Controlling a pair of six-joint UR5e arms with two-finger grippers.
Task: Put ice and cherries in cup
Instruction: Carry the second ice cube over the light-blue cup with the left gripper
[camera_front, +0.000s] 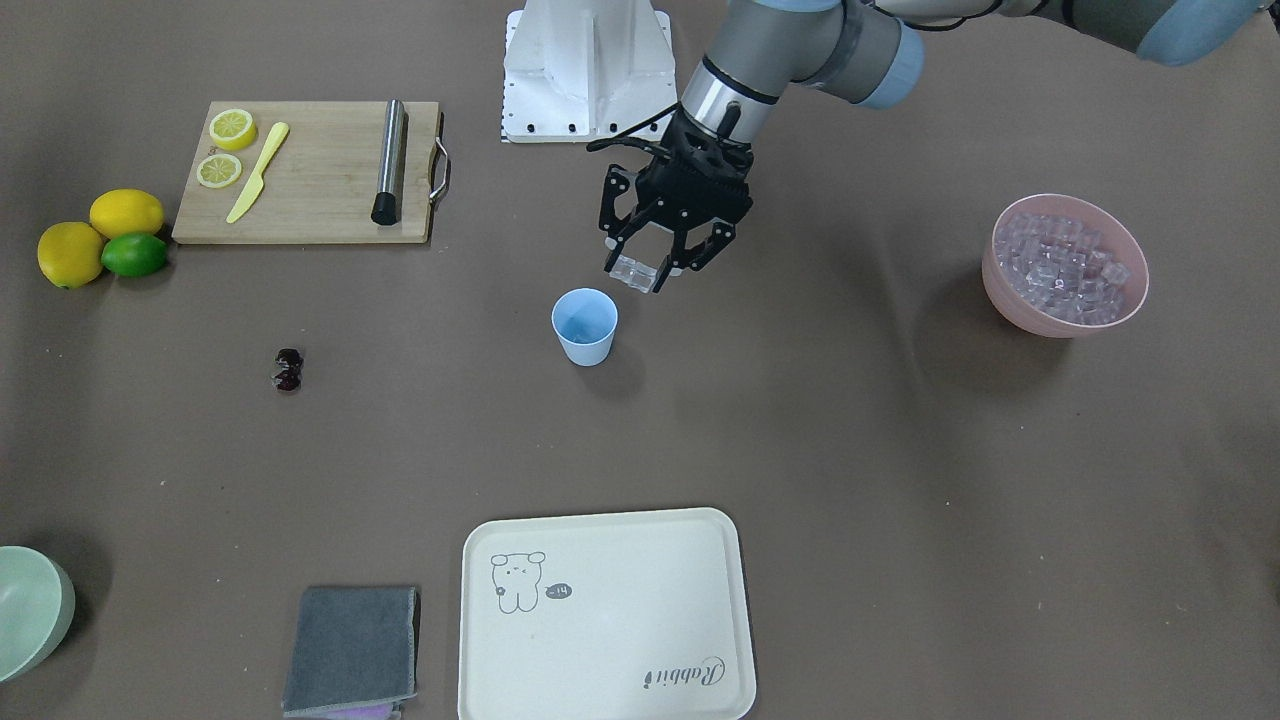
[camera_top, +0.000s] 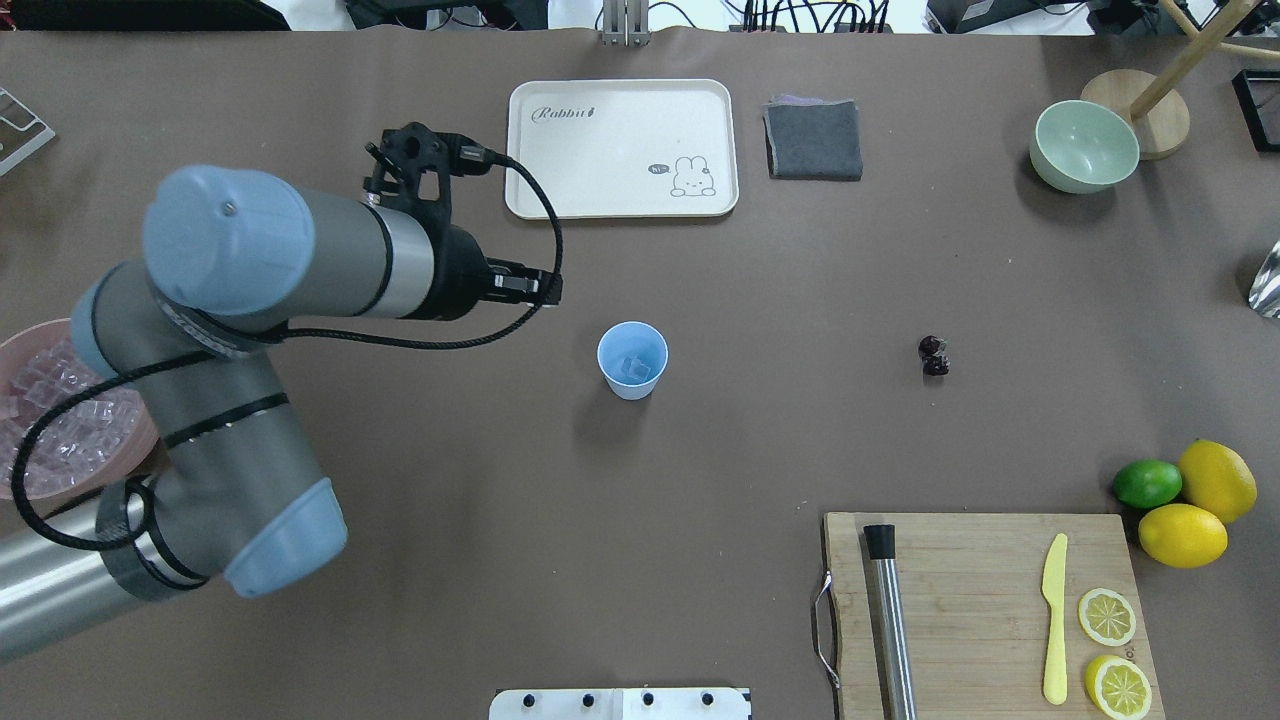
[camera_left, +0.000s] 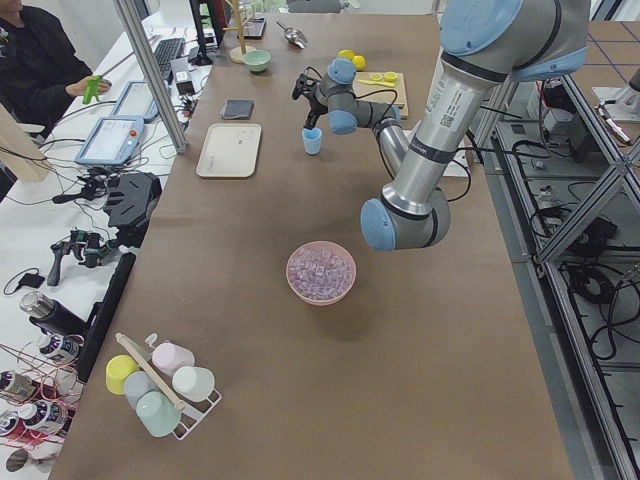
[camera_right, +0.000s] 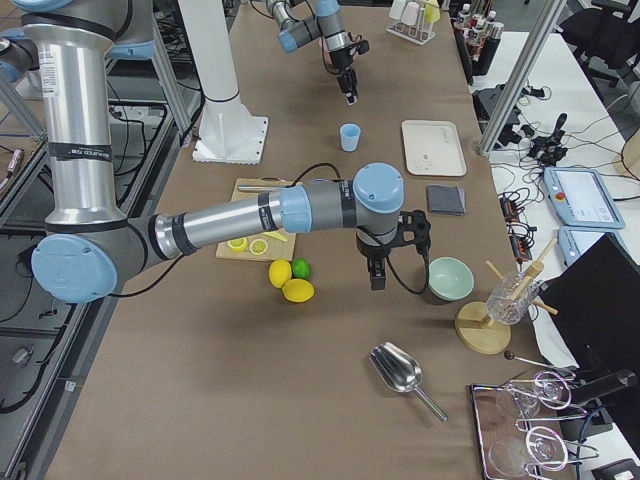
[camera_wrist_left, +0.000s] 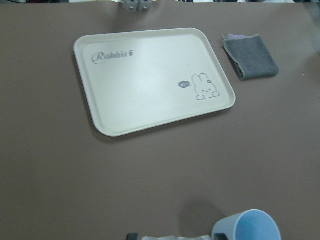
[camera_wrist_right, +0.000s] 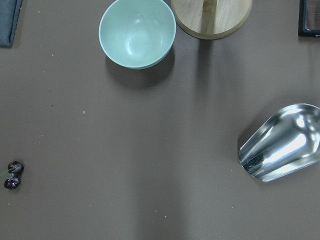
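The light-blue cup (camera_front: 585, 326) stands upright mid-table, and the overhead view (camera_top: 632, 360) shows one clear cube inside it. My left gripper (camera_front: 641, 272) is shut on two ice cubes (camera_front: 633, 269) and hangs just beside and above the cup's rim, on my left of it. The cup's rim shows in the left wrist view (camera_wrist_left: 246, 228). The ice heap fills a pink bowl (camera_front: 1066, 264) far on my left. The dark cherries (camera_front: 288, 369) lie on the table on my right, apart from the cup, and show in the right wrist view (camera_wrist_right: 12, 175). My right gripper (camera_right: 375, 276) hangs near the pale-green bowl; I cannot tell whether it is open or shut.
A cream tray (camera_top: 622, 147) and a grey cloth (camera_top: 814, 139) lie at the far edge. A cutting board (camera_top: 985, 610) holds a steel rod, a yellow knife and lemon slices. Lemons and a lime (camera_top: 1147, 483) lie beside it. The pale-green bowl (camera_wrist_right: 137, 33) and a metal scoop (camera_wrist_right: 280, 142) are at my far right.
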